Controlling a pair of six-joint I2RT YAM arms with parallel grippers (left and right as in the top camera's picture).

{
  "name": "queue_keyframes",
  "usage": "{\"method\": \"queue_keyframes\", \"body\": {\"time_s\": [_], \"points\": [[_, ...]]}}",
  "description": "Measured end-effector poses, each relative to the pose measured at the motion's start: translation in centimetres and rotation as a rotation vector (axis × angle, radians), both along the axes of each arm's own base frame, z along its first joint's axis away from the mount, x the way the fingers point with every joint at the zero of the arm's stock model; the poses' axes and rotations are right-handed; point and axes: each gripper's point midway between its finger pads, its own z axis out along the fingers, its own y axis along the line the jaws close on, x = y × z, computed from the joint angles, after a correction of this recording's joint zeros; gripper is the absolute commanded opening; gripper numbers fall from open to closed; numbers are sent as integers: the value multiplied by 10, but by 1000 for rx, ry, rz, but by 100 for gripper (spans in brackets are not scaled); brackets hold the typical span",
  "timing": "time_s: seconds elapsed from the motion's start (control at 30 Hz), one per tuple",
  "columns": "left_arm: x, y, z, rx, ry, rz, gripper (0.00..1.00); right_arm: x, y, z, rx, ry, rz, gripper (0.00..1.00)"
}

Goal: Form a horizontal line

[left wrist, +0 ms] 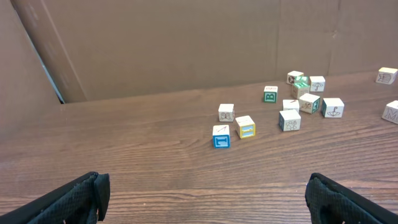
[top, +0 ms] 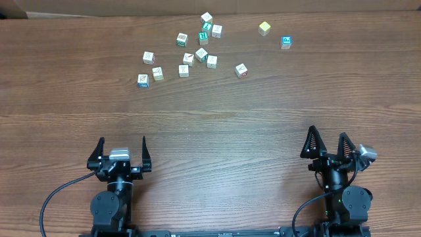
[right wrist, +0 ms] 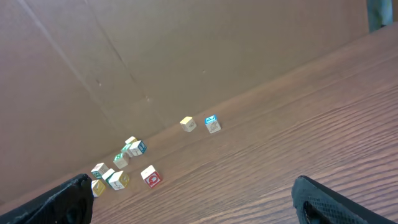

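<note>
Cubes (top: pixel 201 54) lie scattered on the far desk (top: pixel 210 118), no row yet; jaws on my left arm (top: pixel 115 179) and right arm (top: pixel 339 178) stand apart, empty.

Looks like a robotics lab bench: a wood-grain counter (top: pixel 210 118) with two arms (top: pixel 108 204) at one edge, a black cable (top: pixel 56 194) looping behind the left gripper (top: pixel 122 139), and a plain cardboard wall (left wrist: pixel 186 50) standing beyond it and the right gripper (top: pixel 327 132).
</note>
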Motion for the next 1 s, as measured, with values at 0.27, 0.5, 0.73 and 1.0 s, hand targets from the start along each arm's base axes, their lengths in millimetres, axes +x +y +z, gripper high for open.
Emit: {"method": "queue_keyframes", "body": {"time_s": [0.27,0.5,0.73,1.0], "points": [[0,0,0,0,0,0,99,0,0,0,0,0,0,100],[0,0,0,0,0,0,99,0,0,0,0,0,1,100],[0,0,0,0,0,0,100,0,0,0,0,0,0,100],[0,0,0,0,0,0,100,0,0,0,0,0,1,100]]}}
